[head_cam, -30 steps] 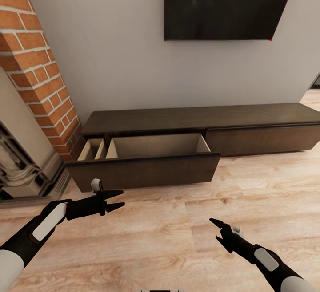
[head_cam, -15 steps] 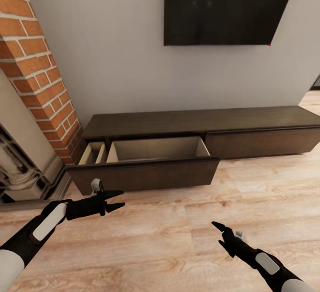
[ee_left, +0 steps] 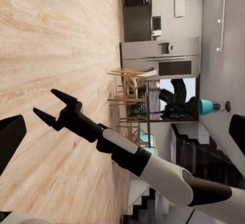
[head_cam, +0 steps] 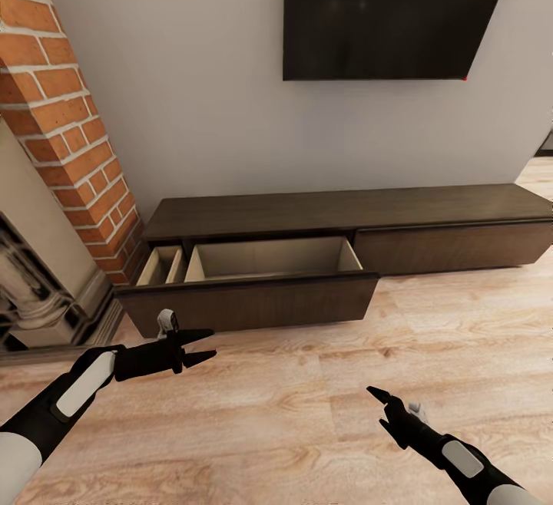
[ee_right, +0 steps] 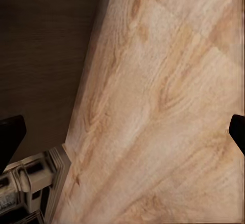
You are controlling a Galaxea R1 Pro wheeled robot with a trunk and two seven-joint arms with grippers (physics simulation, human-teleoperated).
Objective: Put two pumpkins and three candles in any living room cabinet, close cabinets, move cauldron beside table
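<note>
The cabinet (head_cam: 346, 217) is long, low and dark brown. It sits on the floor (head_cam: 307, 413) against the grey wall (head_cam: 207, 106), under a big black screen (head_cam: 388, 14). Its long side runs from left to right across the head view. On its left half a big drawer (head_cam: 253, 290) is pulled out toward the robot. The inside looks pale and bare. A small side part (head_cam: 160, 265) sits just beside the main part of the drawer. The right half of the cabinet is shut.

The left end effector (head_cam: 203, 345) hangs low over the floor, just in front of the drawer's dark front board. Its two black fingers are spread apart and hold nothing. The drawer lies ahead of it and a bit to the right. The right end effector (head_cam: 376, 401) is lower in the view and farther from the drawer. Its fingers are also apart and hold nothing, which shows well from the left wrist view (ee_left: 51, 104).

So the left arm is the nearer one to the open drawer. A red brick pillar (head_cam: 54, 106) stands at the left end of the cabinet.

The pumpkins, candles and black pot are yet to be found. I think the drawer is ready and waiting, and the robot must now go and fetch things to put in it.
</note>
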